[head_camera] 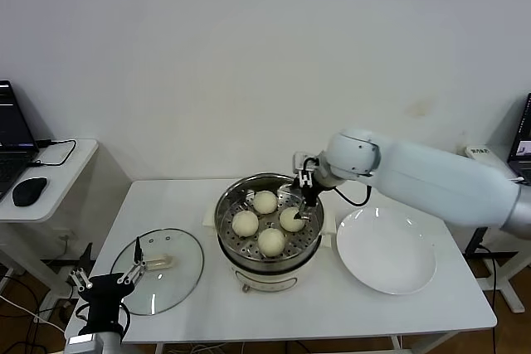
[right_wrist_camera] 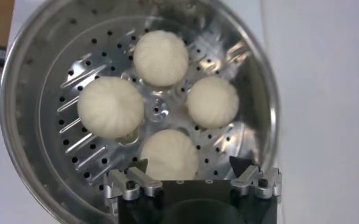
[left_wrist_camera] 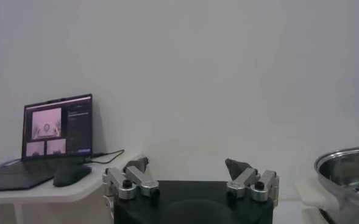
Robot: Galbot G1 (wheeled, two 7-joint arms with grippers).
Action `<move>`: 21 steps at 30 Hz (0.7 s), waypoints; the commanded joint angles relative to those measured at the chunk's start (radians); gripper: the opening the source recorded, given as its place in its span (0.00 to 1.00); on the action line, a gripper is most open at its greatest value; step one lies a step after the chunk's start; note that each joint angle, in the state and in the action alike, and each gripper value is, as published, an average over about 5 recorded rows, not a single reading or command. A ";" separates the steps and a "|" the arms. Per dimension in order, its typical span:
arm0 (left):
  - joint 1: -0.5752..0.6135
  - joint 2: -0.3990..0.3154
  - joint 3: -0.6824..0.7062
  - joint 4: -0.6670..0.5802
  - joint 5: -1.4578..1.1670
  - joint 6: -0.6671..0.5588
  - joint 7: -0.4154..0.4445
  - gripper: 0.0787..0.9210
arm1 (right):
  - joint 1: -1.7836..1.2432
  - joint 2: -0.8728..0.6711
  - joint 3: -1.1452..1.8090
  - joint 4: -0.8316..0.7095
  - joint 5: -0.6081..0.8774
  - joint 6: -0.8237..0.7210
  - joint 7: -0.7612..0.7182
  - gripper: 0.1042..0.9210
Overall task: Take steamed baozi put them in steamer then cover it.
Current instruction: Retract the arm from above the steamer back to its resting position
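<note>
The steamer (head_camera: 309, 264) stands mid-table with several cream-white baozi on its perforated tray. One is at the back (head_camera: 265, 201), one at the left (head_camera: 245, 223) and one at the front (head_camera: 271, 240). My right gripper (head_camera: 303, 203) hangs open and empty just above the right-hand baozi (head_camera: 291, 220). In the right wrist view that baozi (right_wrist_camera: 169, 155) lies on the tray (right_wrist_camera: 94, 155), below and between the spread fingers of the gripper (right_wrist_camera: 189, 165). The glass cover (head_camera: 158, 269) lies flat on the table to the left. My left gripper (head_camera: 106, 275) is open and parked at the table's front left corner.
An empty white plate (head_camera: 386, 250) sits right of the steamer. A side table at the far left holds a laptop (left_wrist_camera: 57, 131) and a mouse (head_camera: 30, 191). The left wrist view shows the steamer's rim (left_wrist_camera: 350, 159) at its edge.
</note>
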 commanded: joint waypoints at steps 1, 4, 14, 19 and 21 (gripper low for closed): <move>-0.001 0.002 0.002 0.003 -0.020 -0.001 -0.001 0.88 | -0.375 -0.293 0.398 0.183 0.217 0.185 0.457 0.88; -0.003 0.003 0.003 0.005 -0.022 -0.001 -0.003 0.88 | -0.634 -0.338 0.617 0.223 0.204 0.303 0.551 0.88; 0.002 0.000 0.019 0.025 0.017 0.008 -0.017 0.88 | -1.372 -0.169 1.305 0.282 0.018 0.670 0.649 0.88; -0.002 -0.009 0.027 0.048 0.106 0.006 0.003 0.88 | -1.625 0.040 1.598 0.324 -0.059 0.695 0.564 0.88; -0.006 -0.010 0.025 0.066 0.171 -0.005 0.021 0.88 | -1.697 0.115 1.692 0.345 -0.070 0.682 0.523 0.88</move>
